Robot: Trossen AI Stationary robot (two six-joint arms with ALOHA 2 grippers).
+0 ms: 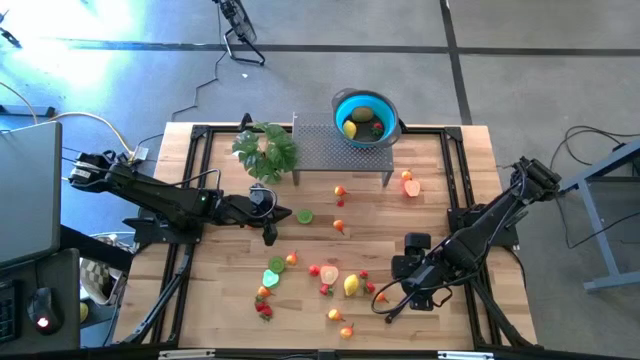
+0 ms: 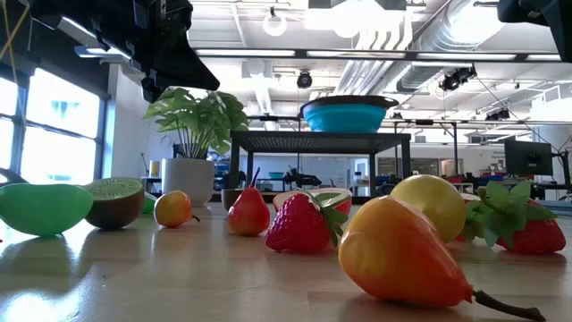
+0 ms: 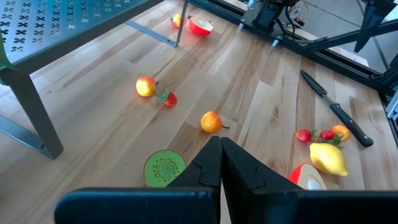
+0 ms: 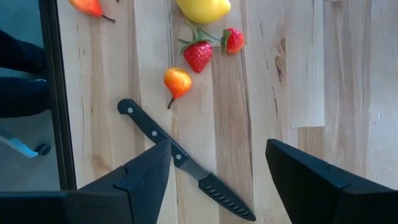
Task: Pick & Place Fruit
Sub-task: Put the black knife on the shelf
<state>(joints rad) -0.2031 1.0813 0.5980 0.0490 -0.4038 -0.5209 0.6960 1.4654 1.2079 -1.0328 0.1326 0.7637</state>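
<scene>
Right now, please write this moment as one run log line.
left gripper: shut, empty, above kiwi half | right gripper: open, over knife | bowl: on rack, holds fruit

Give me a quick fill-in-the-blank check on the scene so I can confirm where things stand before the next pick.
1. The blue bowl sits on top of the metal ____, not on the wood.
2. The right gripper is open above a black-handled ____ lying on the table.
3. The left gripper is ____, with nothing between its fingers.
4. Beside the perforated stand is a leafy green ____.

Missing words: stand; knife; shut; plant
</scene>
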